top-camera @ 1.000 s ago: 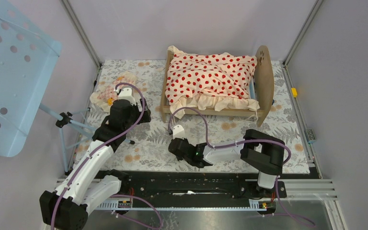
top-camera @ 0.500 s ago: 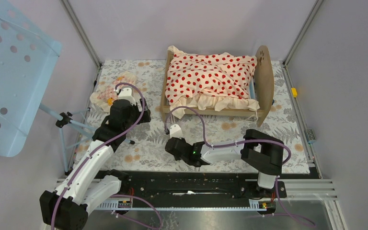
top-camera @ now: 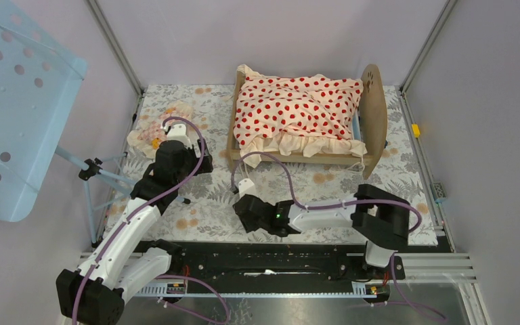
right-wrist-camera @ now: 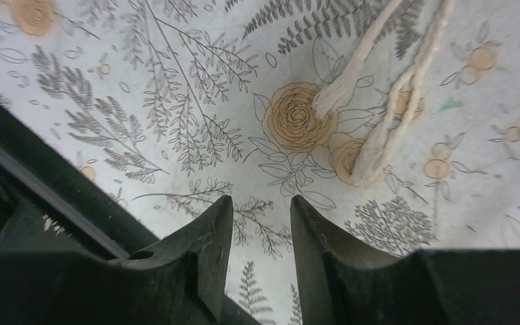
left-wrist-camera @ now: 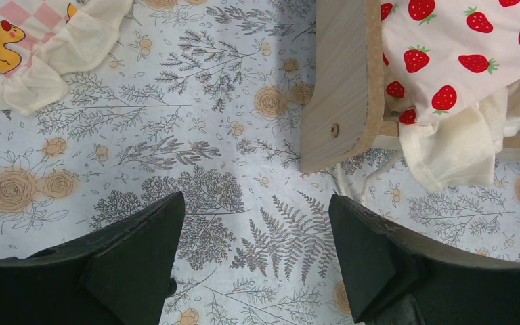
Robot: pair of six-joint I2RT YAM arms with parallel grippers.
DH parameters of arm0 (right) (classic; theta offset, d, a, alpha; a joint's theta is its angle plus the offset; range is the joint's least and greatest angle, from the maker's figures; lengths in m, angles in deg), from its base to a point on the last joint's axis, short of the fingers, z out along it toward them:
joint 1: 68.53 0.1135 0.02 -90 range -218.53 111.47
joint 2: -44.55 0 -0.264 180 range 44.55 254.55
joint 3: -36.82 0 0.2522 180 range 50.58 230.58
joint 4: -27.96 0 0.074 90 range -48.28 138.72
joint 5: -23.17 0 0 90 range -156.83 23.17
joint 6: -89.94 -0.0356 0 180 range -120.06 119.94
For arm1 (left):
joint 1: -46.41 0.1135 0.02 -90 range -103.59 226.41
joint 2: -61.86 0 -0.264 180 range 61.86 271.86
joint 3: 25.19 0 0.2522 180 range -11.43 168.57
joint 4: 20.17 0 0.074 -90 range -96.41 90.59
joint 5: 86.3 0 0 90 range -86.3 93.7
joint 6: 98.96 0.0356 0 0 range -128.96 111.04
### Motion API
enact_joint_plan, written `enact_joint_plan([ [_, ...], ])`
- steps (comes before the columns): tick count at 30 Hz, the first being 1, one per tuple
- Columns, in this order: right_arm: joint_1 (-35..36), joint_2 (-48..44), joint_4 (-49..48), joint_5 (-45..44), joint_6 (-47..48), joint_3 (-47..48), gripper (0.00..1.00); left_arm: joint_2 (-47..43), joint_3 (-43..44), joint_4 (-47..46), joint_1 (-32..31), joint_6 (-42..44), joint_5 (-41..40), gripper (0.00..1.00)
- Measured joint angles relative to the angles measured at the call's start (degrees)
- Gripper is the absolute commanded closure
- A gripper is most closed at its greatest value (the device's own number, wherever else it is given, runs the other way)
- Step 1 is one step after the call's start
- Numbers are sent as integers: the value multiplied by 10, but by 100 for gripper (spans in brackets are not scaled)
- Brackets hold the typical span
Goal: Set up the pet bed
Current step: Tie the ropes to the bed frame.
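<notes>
Both claws are released, and the bed point(top-camera: 374, 112) stands at the far side of the mat point(top-camera: 210, 196).
The left claw point(left-wrist-camera: 254, 200) is wide open above the mat and holds nothing, between the pillow point(top-camera: 152, 132) and the bed's low end. The right claw point(right-wrist-camera: 261, 200) has a narrow gap between its fingers, also with nothing in it, low over the mat near the front edge. The blanket point(top-camera: 298, 108) covers the bed.

The top camera looks steeply down from above and behind the arm bases point(top-camera: 84, 298), taking in the whole floral mat point(top-camera: 203, 203). The left wrist camera hangs close over that mat, sharing the pet bed point(left-wrist-camera: 342, 81) footboard corner with it. The right wrist camera sits nearest, showing mat, white cords point(right-wrist-camera: 379, 128) and the dark rail at the mat's front edge
</notes>
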State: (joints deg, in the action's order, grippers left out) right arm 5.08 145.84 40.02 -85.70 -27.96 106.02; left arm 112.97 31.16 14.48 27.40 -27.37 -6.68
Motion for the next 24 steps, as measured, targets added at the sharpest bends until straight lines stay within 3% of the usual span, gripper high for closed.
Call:
enact_joint_plan([
  [5, -9, -75, 19, -5, 11, -6, 51, 0, 0, 0, 0, 0, 0, 16],
  [10, -70, -119, 21, -6, 13, -24, 50, 0, 0, 0, 0, 0, 0, 16],
  [14, -111, -113, 36, -9, 17, -34, 50, 0, 0, 0, 0, 0, 0, 16],
  [24, -129, -14, 35, -1, 33, 21, 50, 0, 0, 0, 1, 0, 0, 16],
])
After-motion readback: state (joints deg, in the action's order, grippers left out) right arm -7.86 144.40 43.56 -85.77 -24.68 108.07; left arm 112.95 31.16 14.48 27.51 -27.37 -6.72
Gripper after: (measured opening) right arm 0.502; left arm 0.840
